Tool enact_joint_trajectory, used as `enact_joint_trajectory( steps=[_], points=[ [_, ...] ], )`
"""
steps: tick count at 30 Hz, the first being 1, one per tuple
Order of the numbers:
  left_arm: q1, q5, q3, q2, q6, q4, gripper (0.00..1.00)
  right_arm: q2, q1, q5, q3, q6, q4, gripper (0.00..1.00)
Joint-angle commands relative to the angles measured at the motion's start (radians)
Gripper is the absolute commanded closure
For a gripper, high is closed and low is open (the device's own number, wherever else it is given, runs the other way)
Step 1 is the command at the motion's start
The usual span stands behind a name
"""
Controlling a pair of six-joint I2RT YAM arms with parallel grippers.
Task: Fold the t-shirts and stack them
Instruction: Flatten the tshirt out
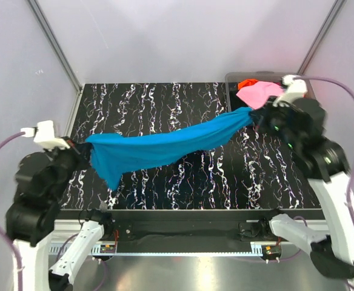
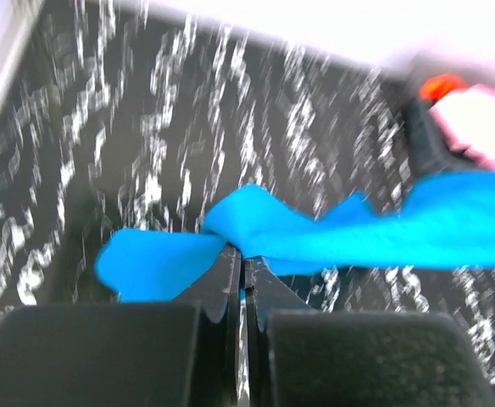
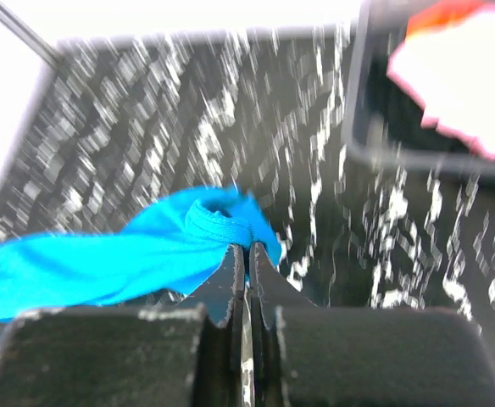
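The turquoise-blue t-shirt (image 1: 159, 148) hangs stretched in the air between both grippers, above the black marbled table (image 1: 165, 100). My left gripper (image 1: 83, 150) is shut on its left end, seen in the left wrist view (image 2: 243, 259) with the shirt (image 2: 315, 229) trailing right. My right gripper (image 1: 254, 115) is shut on its right end, pinching a ribbed hem; the right wrist view shows the gripper (image 3: 249, 246) and shirt (image 3: 129, 259). A light pink t-shirt (image 1: 259, 92) and an orange one (image 1: 247, 82) lie in the bin at the back right.
The grey plastic bin (image 1: 230, 91) stands at the table's back right corner, just behind my right gripper. Grey walls and metal frame posts (image 1: 56, 42) enclose the table.
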Motion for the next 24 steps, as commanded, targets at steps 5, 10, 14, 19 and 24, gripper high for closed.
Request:
enact_joint_trajectory(
  steps=[5,10,14,19,24],
  points=[
    [-0.03,0.067,0.265,0.047,0.113,0.079,1.0,-0.147,0.006,-0.046,0.126,-0.044,0.064,1.0],
    [-0.033,-0.079,0.201,0.033,0.112,0.112,1.0,-0.163,0.006,0.04,0.173,-0.01,0.065,1.0],
    [-0.033,-0.162,0.147,0.083,0.018,0.112,1.0,-0.062,0.008,0.112,0.169,0.031,0.087,1.0],
    [-0.032,-0.177,0.101,0.285,-0.019,0.11,1.0,0.204,0.006,0.169,0.221,0.051,0.085,1.0],
    [-0.03,-0.253,0.101,0.537,-0.023,0.098,1.0,0.505,-0.003,0.204,0.307,0.01,0.095,1.0]
  ],
)
